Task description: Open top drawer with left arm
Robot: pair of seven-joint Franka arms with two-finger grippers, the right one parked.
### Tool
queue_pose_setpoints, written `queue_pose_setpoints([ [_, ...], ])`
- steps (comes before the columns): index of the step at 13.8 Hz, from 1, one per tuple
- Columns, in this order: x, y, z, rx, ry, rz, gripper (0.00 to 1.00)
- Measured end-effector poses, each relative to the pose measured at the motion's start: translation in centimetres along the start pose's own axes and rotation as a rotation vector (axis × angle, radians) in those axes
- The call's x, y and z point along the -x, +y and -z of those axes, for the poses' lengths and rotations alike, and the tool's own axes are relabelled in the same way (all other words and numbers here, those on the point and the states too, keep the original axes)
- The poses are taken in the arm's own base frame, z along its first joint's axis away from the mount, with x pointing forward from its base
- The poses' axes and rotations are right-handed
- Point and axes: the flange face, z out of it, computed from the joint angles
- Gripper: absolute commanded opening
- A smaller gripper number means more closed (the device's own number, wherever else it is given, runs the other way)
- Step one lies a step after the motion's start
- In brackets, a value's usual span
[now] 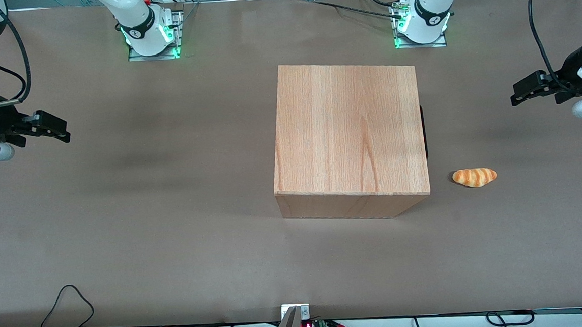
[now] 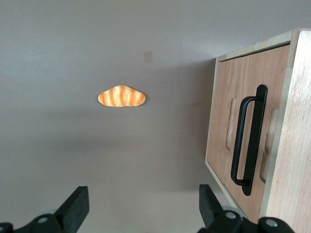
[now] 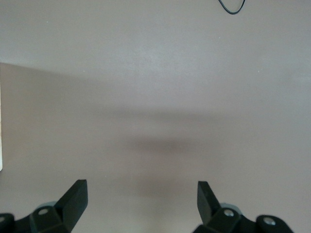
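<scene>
The wooden cabinet (image 1: 348,129) stands mid-table, its front turned toward the working arm's end. The top drawer (image 2: 279,97) sits shut, flush under the top slab, with its slim black bar handle (image 2: 250,141) standing off the panel. In the front view only a black sliver of the handle (image 1: 424,130) shows at the cabinet's edge. My left gripper (image 1: 515,96) hovers open in front of the cabinet, well apart from it. From the wrist, the gripper (image 2: 143,196) holds nothing, with bare table between the fingers.
A toy croissant (image 1: 475,177) lies on the table in front of the cabinet, nearer to the front camera than the gripper; it also shows from the wrist as the croissant (image 2: 121,96). The brown table (image 1: 171,191) spreads around the cabinet.
</scene>
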Motion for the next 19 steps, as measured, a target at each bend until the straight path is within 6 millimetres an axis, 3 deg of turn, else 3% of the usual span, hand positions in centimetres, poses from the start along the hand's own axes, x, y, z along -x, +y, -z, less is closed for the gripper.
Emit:
queue_pose_setpoints([
  [12, 0.1, 0.0, -0.5, 0.000, -0.021, 0.000, 1.00],
  [19, -1.7, 1.5, -6.6, -0.007, -0.179, -0.025, 1.00],
])
